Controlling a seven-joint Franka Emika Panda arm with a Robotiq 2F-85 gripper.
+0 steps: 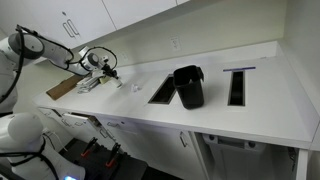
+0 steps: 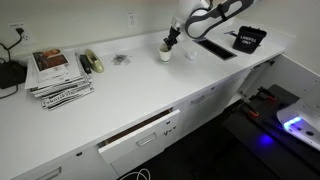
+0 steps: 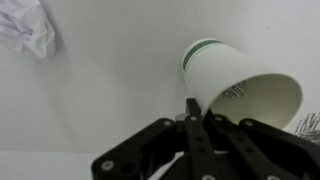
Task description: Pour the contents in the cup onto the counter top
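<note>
The fingers (image 3: 190,125) are pinched narrow on the rim of the cup (image 3: 235,85), near the back edge of the desk (image 2: 150,95). They hold it upright.

Both exterior views stand high and well back from the cup (image 2: 165,54), looking down across the counter top (image 1: 260,115) from opposite ends, sharing the stretch around it. The wrist view sits very near the cup, looking past the gripper (image 3: 198,108) at its open mouth.
</note>
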